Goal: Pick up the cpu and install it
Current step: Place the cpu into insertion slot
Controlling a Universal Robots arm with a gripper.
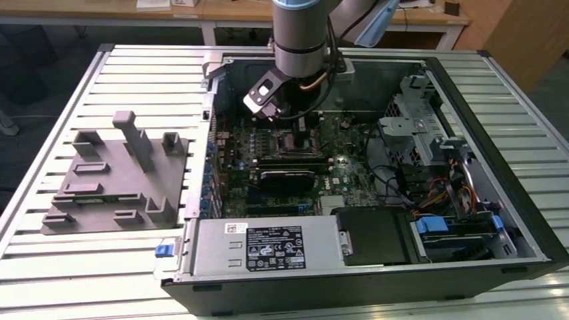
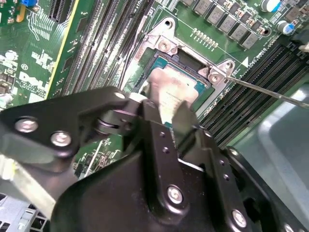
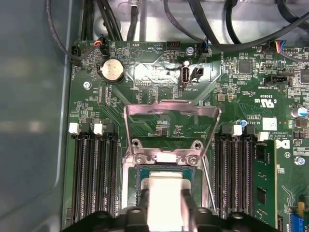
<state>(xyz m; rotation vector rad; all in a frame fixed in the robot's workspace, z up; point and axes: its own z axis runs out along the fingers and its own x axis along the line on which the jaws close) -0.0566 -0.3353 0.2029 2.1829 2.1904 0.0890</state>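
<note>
The black gripper (image 3: pixel 165 212) closes over the flat, shiny square cpu (image 3: pixel 164 191) inside the metal-framed socket (image 2: pixel 166 46) on the green board (image 3: pixel 159 72).

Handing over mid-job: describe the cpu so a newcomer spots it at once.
Inside the open computer case, find the green motherboard, where a metal frame stands hinged up between black memory slots. At that frame's hinge under the gripper lies the cpu. It is the only flat square with a plain silver top; its neighbours are green board and black plastic.
</note>
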